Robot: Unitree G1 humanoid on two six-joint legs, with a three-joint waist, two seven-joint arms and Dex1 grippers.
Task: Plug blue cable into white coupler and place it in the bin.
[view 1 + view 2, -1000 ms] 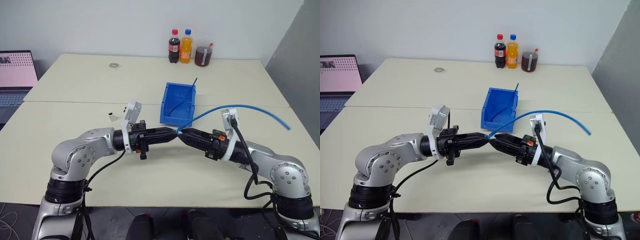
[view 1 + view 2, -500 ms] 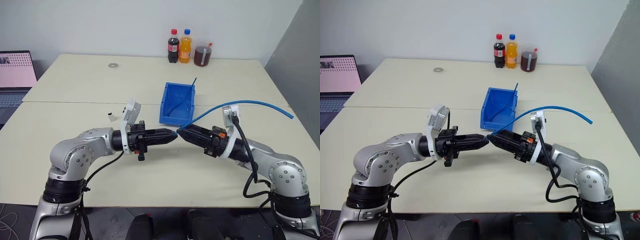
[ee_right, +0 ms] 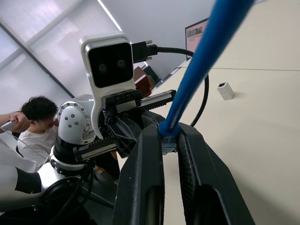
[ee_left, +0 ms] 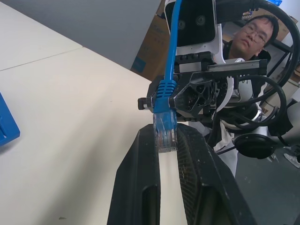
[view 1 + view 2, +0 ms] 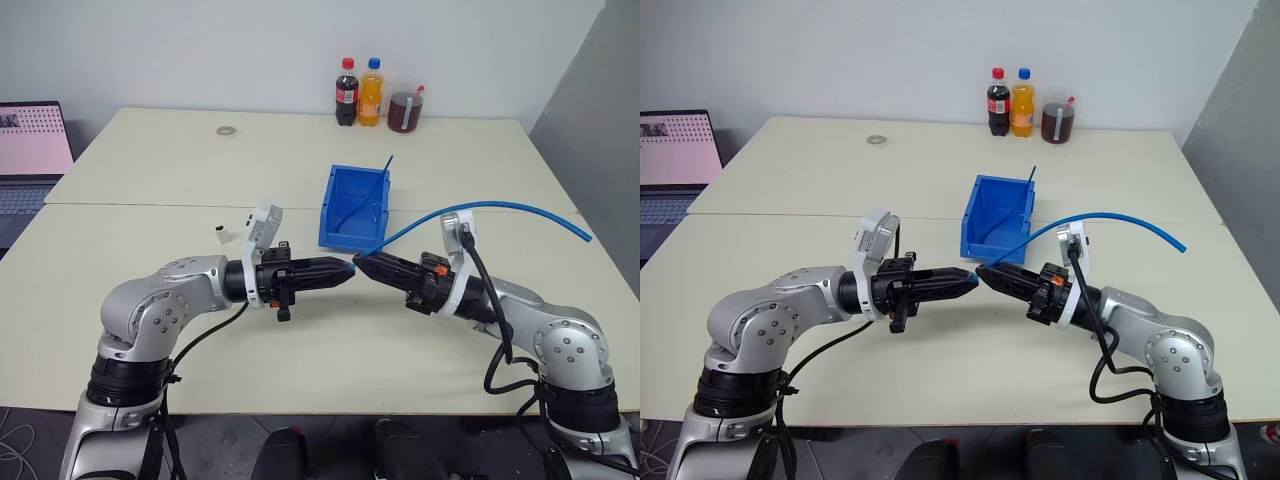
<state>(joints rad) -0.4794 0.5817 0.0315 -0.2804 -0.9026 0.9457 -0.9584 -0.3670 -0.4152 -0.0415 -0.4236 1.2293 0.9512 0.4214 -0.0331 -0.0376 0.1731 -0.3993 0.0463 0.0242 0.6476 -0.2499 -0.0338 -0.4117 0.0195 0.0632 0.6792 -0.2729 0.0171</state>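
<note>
Nothing plugged yet: white coupler (image 5: 221, 234) sits loose on desk (image 5: 150, 170), well left of my arms. My left claw (image 5: 345, 267) is clamped on blue cable (image 5: 480, 208) at its plug. My right claw (image 5: 362, 264) is pinched just behind it. Bin (image 5: 338, 235) holds neither. Vs 1 s ago: claws crossed, now tip-to-tip; right has narrowed.

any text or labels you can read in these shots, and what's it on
No text reads clearly.
Red label on the dark cola bottle: too small to read.
Label on the orange soda bottle: too small to read.
Pink laptop screen at the table's left edge: rows of tiny marks, unreadable.
Blue plastic bin, blue cable, small white coupler block: no markings visible.
</note>
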